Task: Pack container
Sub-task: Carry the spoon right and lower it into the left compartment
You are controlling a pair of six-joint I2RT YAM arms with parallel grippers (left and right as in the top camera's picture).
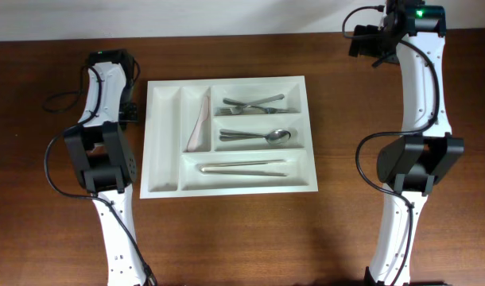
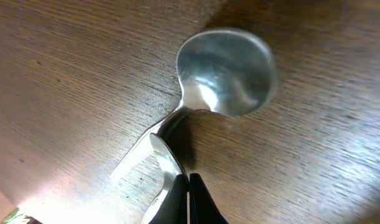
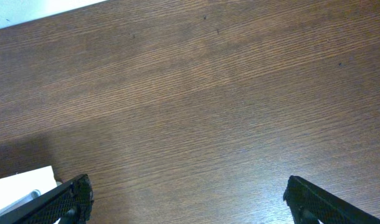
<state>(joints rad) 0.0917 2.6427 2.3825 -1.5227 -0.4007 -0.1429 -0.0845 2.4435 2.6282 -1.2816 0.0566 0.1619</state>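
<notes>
Two arms flank the container (image 1: 164, 143), a white five-slot tray lying flat on the middle of the brown wooden surface (image 1: 322, 238) as I watch from the overhead camera. Its far-left narrow slot is bare. The next slot holds a pale knife-shaped piece (image 1: 200, 123). To the right are forks (image 1: 254, 105) in the top compartment and a few steel utensils, one of them spoon-shaped (image 1: 258, 137), in the middle one. A long slim pair of pale sticks (image 1: 242, 168) lies in the bottom one.

The left arm (image 1: 107, 151) bends just beside the tray's left wall and, from above, covers whatever lies under its wrist. Its own camera shows more — the left fingers (image 2: 202, 208) are pinched together at another steel utensil, beside the handle of a steel spoon (image 2: 227, 71), bowl facing up over the wood grain, outside the tray. Whether the bowl touches the surface I cannot tell.

The right arm (image 1: 421, 119) reaches to the far right corner, well apart from the tray. The right fingers (image 3: 65, 202) are spread wide over bare wood, gripping nothing — only a white corner cuts into the lower left edge of that view.
</notes>
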